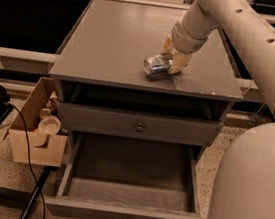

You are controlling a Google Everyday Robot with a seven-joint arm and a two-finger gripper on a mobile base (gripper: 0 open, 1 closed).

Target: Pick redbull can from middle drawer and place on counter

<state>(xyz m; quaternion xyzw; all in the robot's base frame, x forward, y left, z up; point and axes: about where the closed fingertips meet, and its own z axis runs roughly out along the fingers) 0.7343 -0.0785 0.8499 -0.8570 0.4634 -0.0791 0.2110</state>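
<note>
The gripper (pixel 170 61) is sitting low over the right part of the counter (pixel 117 33), in the upper middle of the frame, and its tan fingers (pixel 179 65) are closed around the right end of the redbull can (pixel 156 65). The silvery can is lying tipped on its side, its round end pointing toward the lower left of the frame. It is at the level of the counter surface, near the front edge; whether it is actually resting there cannot be told. The pale robot arm (pixel 239 29) is reaching down to the gripper from the upper right corner.

Below the counter's front edge, a closed grey drawer front with a small round knob (pixel 139 127) is running across the cabinet. Under it, the middle drawer (pixel 134 171) is standing pulled out toward the bottom of the frame, showing its bare flat floor and low side walls.

To the left of the cabinet, a cardboard box (pixel 37 146) is sitting on the speckled floor with a pale round cup (pixel 49 124) inside it. A dark cable (pixel 27 152) is trailing across the box. The rounded, pale robot body (pixel 252 192) is filling the lower right of the frame.
</note>
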